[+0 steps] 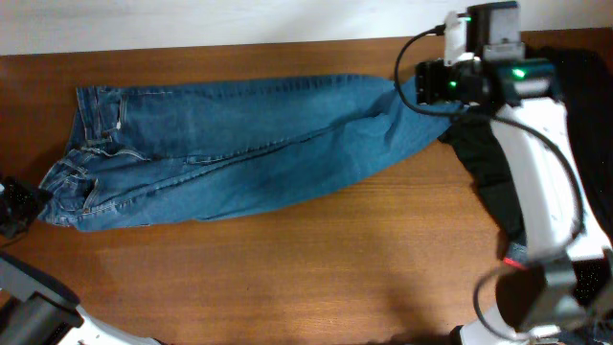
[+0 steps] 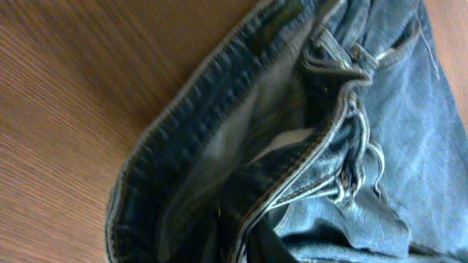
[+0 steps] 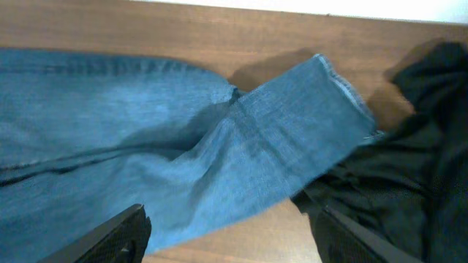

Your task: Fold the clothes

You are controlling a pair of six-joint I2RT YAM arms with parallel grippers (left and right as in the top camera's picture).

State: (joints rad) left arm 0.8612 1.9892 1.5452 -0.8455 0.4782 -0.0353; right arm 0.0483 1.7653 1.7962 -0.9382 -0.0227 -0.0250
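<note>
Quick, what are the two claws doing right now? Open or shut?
Left claw: cannot tell, its fingers are not clear, by the jeans waistband.
Right claw: open wide above the jeans leg, holding nothing.

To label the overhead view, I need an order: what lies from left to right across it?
Left gripper → jeans → black cloth. The right arm overlaps the last two, so it is left out.

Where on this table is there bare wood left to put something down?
The widest bare patch is the near half of the table, bordered by the jeans and the right arm. A thin strip runs behind the jeans along the far edge. The right end is crowded: jean hems, black cloth, arm.
</note>
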